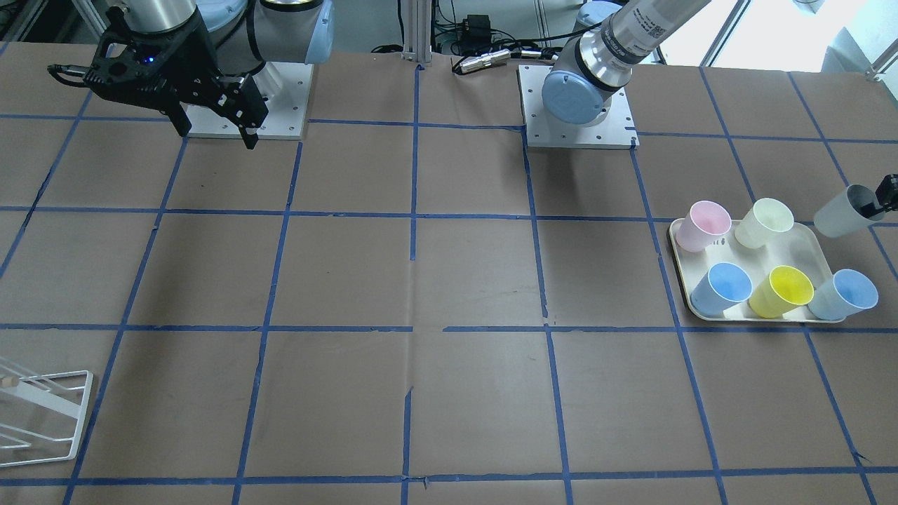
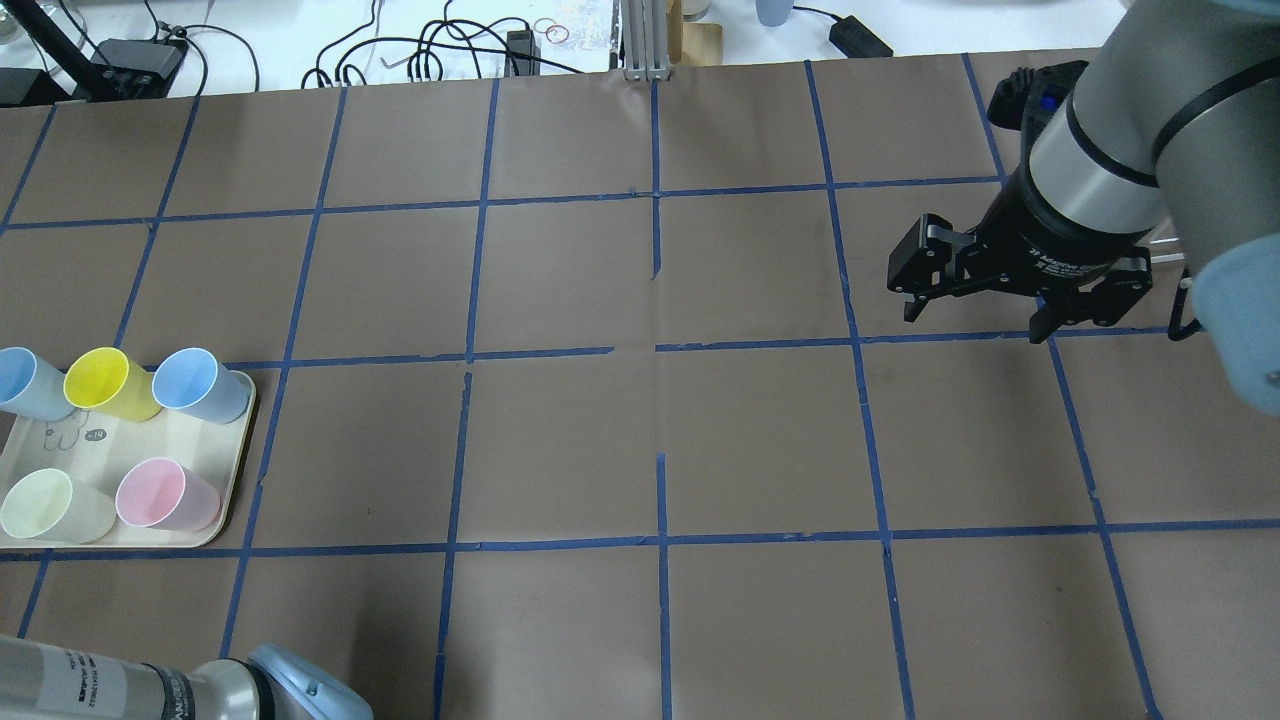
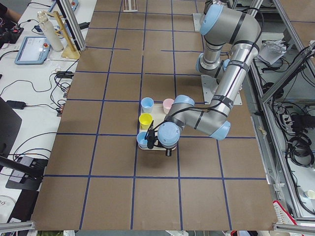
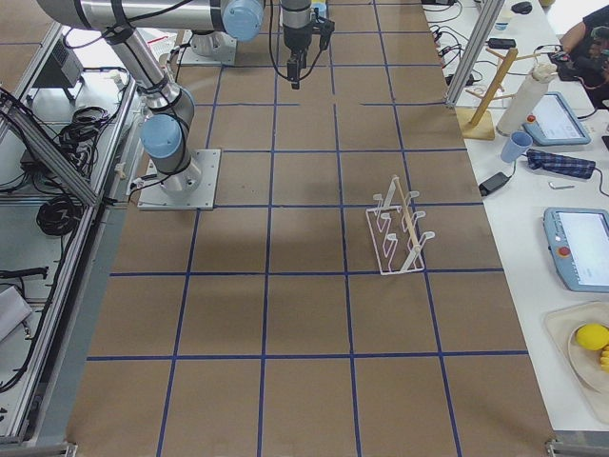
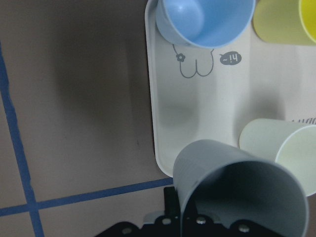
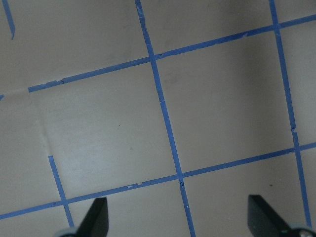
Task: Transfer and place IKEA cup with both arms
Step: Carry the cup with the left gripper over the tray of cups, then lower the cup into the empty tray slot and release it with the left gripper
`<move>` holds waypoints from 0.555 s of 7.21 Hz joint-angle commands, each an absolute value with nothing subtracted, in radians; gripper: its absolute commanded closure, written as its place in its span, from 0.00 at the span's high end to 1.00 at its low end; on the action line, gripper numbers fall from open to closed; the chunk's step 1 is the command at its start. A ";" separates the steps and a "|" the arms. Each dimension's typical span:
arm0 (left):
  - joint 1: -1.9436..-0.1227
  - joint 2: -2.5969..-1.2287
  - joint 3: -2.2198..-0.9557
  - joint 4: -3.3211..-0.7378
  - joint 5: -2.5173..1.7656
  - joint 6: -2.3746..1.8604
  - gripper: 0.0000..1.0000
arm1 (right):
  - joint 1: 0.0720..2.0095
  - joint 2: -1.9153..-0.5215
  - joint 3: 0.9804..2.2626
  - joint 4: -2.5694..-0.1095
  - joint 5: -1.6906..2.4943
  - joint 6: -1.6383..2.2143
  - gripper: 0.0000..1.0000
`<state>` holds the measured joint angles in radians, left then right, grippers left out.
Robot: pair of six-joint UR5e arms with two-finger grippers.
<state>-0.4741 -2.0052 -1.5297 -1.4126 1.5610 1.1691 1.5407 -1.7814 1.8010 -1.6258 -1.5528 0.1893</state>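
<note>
Clamping the IKEA cup [image 1: 845,212] by its rim, left gripper [image 1: 878,203] held it tilted, base pointing away from itself, near tray [image 5: 187,113] corner, w/ right gripper [image 2: 975,322] wide open, empty & well apart.

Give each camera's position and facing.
Front: across the table, toward the robot; bases, right claw.
Overhead: behind the robot, downward; right claw.
Exterior left: table's left end; left arm near.
Exterior right: right end; right arm near.
Left wrist: down on tray; left claw holds grey cup.
Right wrist: down on table; fingertips.
Front and overhead share the tray.
</note>
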 commanded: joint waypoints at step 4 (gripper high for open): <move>-0.515 -2.052 -1.557 -1.364 1.560 1.147 0.00 | 1.537 -1.781 1.804 -1.632 -1.559 0.159 1.00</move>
<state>-0.5155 -2.0488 -1.5479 -1.3672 1.5574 1.1418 1.5371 -1.7803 1.8027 -1.6314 -1.5588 0.1544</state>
